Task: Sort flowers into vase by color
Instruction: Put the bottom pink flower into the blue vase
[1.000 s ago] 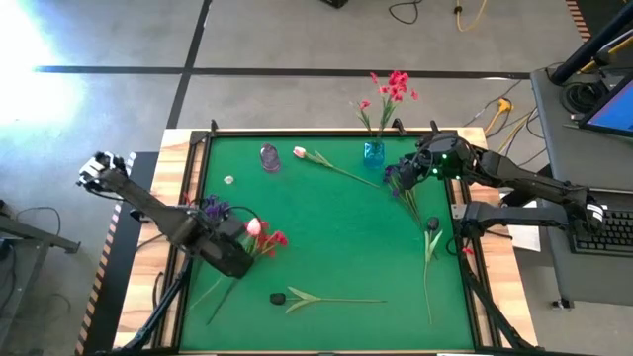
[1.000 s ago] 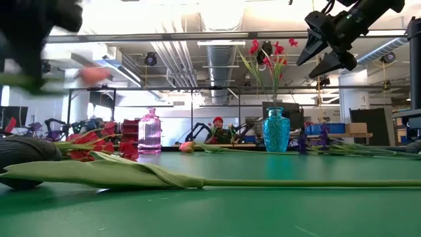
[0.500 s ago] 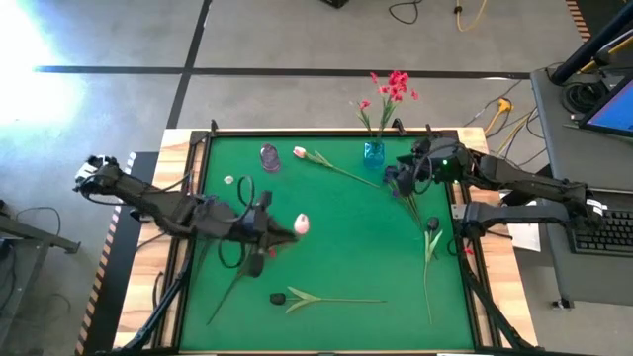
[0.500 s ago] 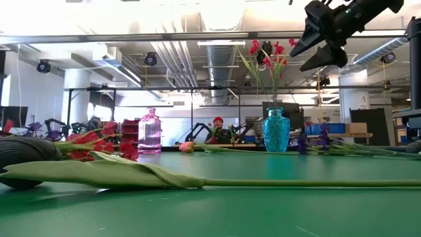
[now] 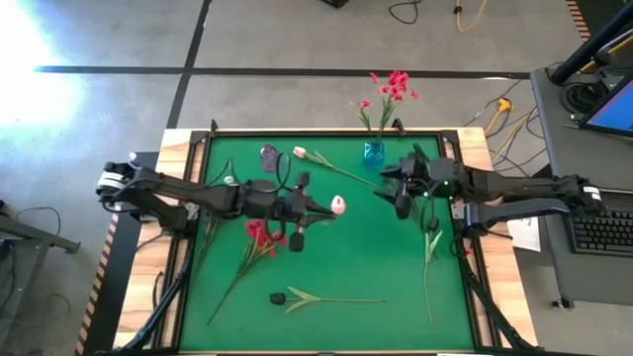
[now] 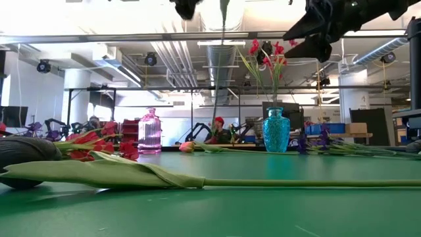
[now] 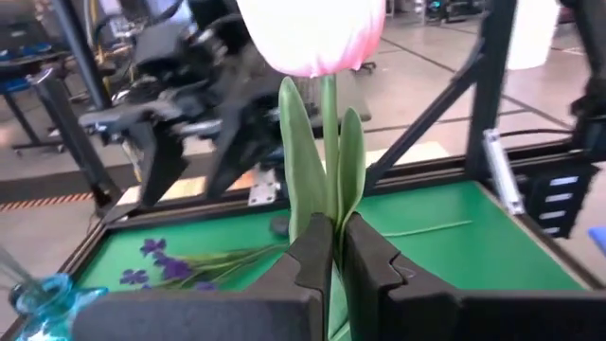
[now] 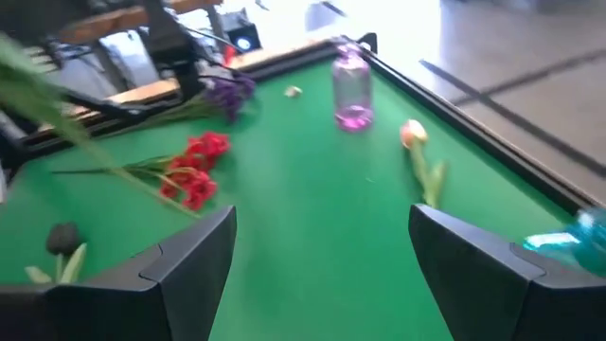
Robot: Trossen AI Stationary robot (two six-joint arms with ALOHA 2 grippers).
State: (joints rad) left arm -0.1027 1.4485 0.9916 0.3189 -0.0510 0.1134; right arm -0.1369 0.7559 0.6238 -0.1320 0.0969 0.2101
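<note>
The left gripper pinches the thin green stem of a soft pink tulip. The right gripper is spread wide above the flat green table.

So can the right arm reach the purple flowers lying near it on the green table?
Probably yes. The right gripper is open and empty, hovering above the table right beside the purple clustered flower sprays, with nothing between them. The left gripper is farther off, shut on a pale pink tulip.
</note>
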